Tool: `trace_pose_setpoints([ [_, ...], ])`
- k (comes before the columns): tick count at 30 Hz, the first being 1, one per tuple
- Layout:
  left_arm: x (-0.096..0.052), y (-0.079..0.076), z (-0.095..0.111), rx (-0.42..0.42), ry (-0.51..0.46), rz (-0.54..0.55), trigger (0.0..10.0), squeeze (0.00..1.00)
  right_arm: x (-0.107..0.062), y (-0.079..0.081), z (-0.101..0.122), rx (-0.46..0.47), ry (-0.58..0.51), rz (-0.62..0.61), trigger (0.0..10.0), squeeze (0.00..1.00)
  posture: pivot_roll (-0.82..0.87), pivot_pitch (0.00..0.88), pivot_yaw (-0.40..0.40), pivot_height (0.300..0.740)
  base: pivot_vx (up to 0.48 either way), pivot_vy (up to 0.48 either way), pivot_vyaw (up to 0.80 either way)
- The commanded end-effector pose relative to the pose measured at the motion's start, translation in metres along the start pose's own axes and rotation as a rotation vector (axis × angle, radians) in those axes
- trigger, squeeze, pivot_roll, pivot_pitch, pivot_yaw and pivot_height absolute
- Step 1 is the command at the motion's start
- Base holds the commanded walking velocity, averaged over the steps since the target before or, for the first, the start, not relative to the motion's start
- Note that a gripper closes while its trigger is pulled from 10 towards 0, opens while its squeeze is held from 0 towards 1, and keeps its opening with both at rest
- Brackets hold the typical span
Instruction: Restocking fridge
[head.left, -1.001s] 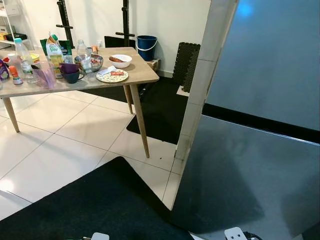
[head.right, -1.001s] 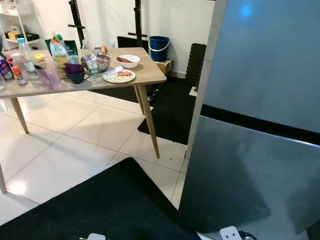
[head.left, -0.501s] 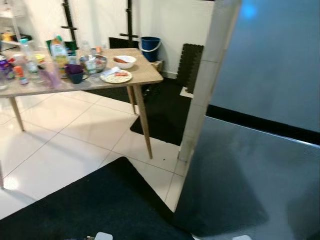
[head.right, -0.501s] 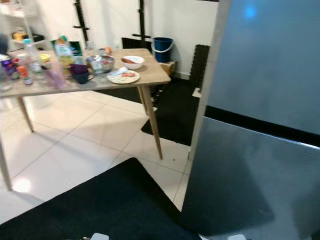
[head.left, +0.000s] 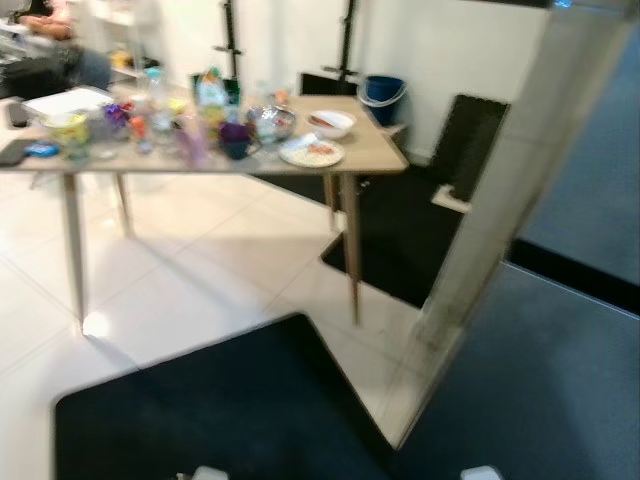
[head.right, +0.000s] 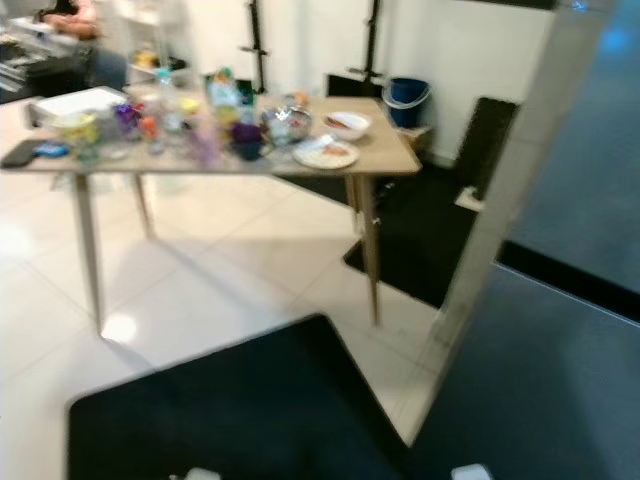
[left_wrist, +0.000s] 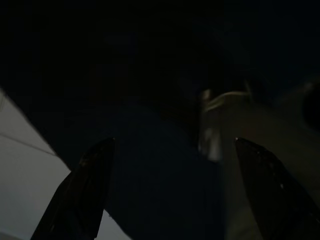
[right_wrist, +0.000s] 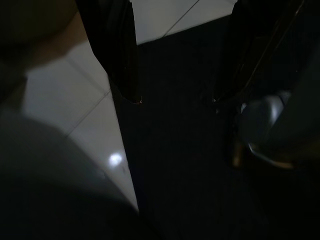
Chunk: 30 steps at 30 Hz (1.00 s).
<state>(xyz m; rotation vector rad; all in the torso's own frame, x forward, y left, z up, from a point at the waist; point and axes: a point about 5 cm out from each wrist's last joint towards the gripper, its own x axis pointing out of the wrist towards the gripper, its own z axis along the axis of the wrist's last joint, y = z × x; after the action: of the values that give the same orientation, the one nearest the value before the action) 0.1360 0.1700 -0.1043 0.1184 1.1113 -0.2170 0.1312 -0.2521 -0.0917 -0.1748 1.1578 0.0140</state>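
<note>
Tall grey refrigerator (head.left: 570, 300), smooth matte doors, black horizontal band between upper and lower sections, pale side panel facing the room; blurred in both eye views. Stands ahead of and to the right of both grippers, apart from them.

Left gripper (left_wrist: 170, 195): two long black fingers (left_wrist: 87, 187) spread wide, nothing between them, touching nothing. Hangs low over dark floor mat (head.left: 220, 410); very dark view, pale tile at one edge.

Right gripper (right_wrist: 172, 100): black fingers (right_wrist: 120, 55) likewise parted, gap bare, no contact. Below it the edge where dark mat meets glossy white floor tiles (right_wrist: 75, 105).

Further ahead and to the left of both grippers: light wooden table on slim tapered legs (head.left: 380, 160), crowded. White round bowl with something reddish inside (head.left: 331, 123), patterned round plate (head.left: 311, 153), shiny metal bowl (head.left: 270, 122), dark purple cup (head.left: 235, 140), green-and-white carton (head.left: 210, 92), clear plastic bottle (head.left: 154, 95), smaller coloured items too blurred to name. Beyond table, against white wall: blue bucket (head.left: 382, 98) and black foam mat stack (head.left: 468, 145).
</note>
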Motion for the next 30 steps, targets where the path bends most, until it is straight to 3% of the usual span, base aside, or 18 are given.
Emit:
trace_pose_setpoints([
  [1, -0.001, -0.006, -0.013, 0.009, 0.047, -0.019, 10.0, 0.00, 0.001, 0.004, 0.003, 0.008, -0.009, 0.011, 10.0, 0.00, 0.01, 0.000, -0.047, 0.740, 0.000, 0.000, 0.79],
  [30, 0.000, -0.009, -0.009, 0.020, 0.049, -0.033, 10.0, 0.00, -0.001, -0.008, 0.002, 0.031, -0.007, -0.005, 10.0, 0.00, -0.01, 0.000, -0.039, 0.740, 0.000, 0.000, 0.79],
])
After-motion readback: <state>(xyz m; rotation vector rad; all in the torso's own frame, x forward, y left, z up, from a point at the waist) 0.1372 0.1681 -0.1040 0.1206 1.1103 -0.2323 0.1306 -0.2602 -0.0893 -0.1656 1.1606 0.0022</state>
